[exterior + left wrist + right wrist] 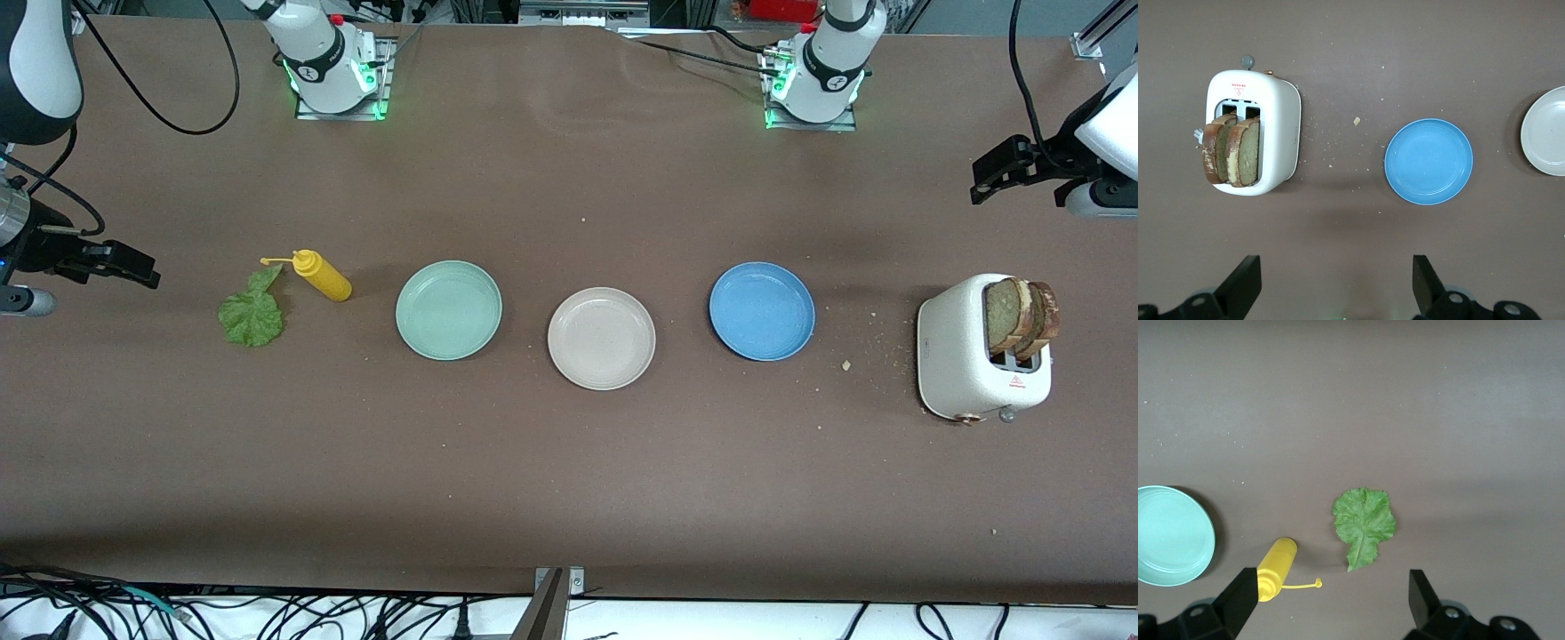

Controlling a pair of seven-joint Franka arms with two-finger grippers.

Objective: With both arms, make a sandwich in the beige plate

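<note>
The beige plate (601, 338) lies empty mid-table between a mint-green plate and a blue plate; its edge also shows in the left wrist view (1546, 132). Two brown-crusted bread slices (1022, 316) (1231, 150) stand in the white toaster (956, 356) at the left arm's end. A ruffled lettuce leaf (252, 313) (1363, 520) lies flat at the right arm's end. My left gripper (982, 182) (1336, 267) hangs open over bare table by the toaster, holding nothing. My right gripper (133, 267) (1331, 580) hangs open and holding nothing over the table by the lettuce.
A yellow squeeze bottle (324, 276) (1276, 568) stands upright beside the lettuce, cap open. The mint-green plate (449, 309) (1168, 533) and the blue plate (762, 311) (1429, 161) are empty. Crumbs are scattered around the toaster (1281, 127).
</note>
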